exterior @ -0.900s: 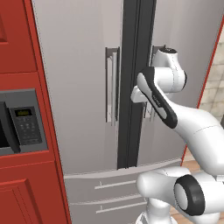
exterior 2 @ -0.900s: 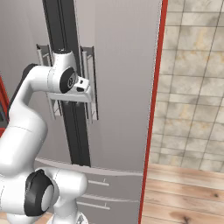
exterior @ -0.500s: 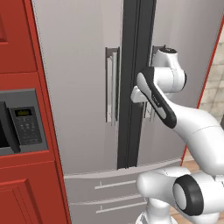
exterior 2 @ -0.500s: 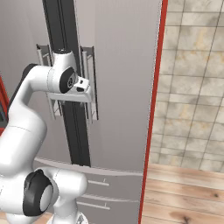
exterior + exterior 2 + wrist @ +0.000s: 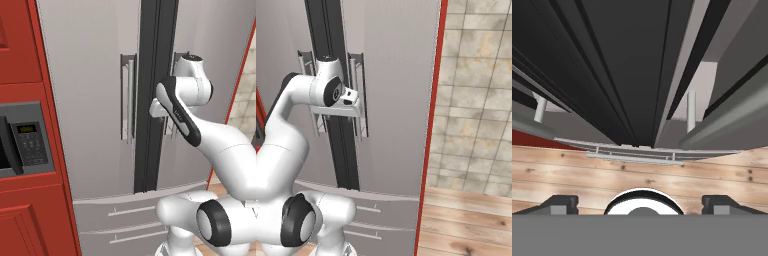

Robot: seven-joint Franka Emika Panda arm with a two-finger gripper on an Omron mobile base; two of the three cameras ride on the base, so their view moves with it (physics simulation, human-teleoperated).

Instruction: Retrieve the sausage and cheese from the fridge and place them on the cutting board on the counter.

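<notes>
Moved hardly at all since before; claw (image 5: 640, 202) spread wide, gripping nothing, raised at the closed fridge (image 5: 95, 100) by the dark centre seam (image 5: 331, 100) between the bar handles (image 5: 360, 95), looking down at wooden floor (image 5: 572, 170).

The hand view looked down along the fridge (image 5: 632, 75), whose dark centre seam ran between two grey doors. A bar handle (image 5: 732, 120) slanted across the right, another (image 5: 532, 120) across the left. Below the seam lay the drawer fronts (image 5: 637, 152), and beyond them the wooden floor (image 5: 637, 180). The claw (image 5: 640, 204) had its fingertips (image 5: 559, 204) standing wide apart, nothing between them.
</notes>
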